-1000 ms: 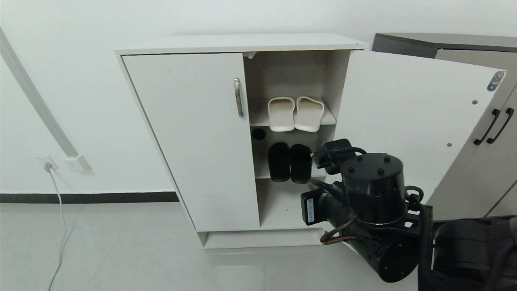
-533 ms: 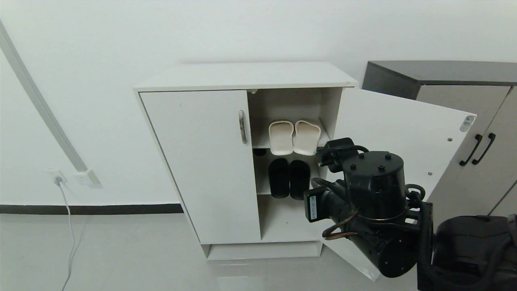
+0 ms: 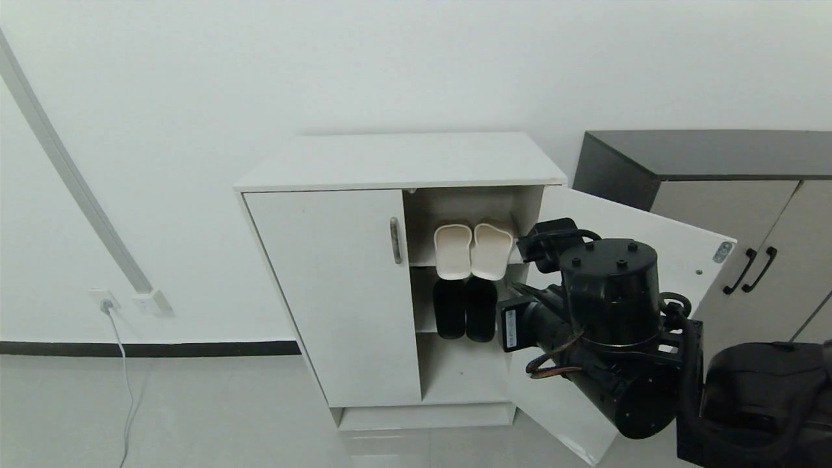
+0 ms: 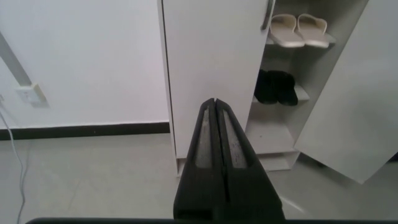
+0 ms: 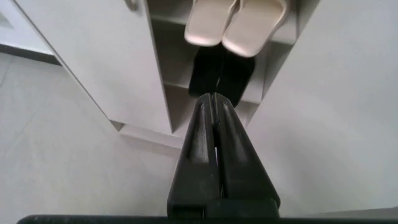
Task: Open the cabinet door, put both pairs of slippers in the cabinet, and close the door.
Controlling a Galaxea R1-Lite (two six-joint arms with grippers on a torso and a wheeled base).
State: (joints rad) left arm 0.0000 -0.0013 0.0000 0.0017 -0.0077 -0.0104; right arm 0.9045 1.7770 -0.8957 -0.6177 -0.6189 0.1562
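— What do we see, starting from the left?

— Far to the left of both pincers we see a white wall socket point(image 3: 104, 300) with a pale cable point(image 3: 123, 364) hanging down from it. Our left pincer point(image 4: 214, 109) is pressed flat together and holds nothing. Well beyond its tips stands the white wooden two-door cabinet point(image 3: 396, 162). Its left door point(image 3: 338, 292) is closed and carries a slim metal handle point(image 3: 394, 240).

— And the slippers?

— Both pairs are inside, in the open right half. The cream foam slippers point(image 3: 471, 250) sit side by side on the upper shelf point(image 3: 419, 263), jutting over its front edge. The black slippers point(image 3: 465, 309) sit on the lower shelf point(image 3: 422, 330), directly beneath them.

— Our right pincer?

— The right pincer point(image 5: 213, 102) is also clamped together and empty. It points at the open half without touching it. The black pair lies straight beyond its tips, and the cream pair is above that.

— And further right?

— The white right door point(image 3: 686, 260) stands swung wide, to the right of that pincer. Past it we see a grey cabinet with a dark top point(image 3: 715, 156) and black handles point(image 3: 754, 270).
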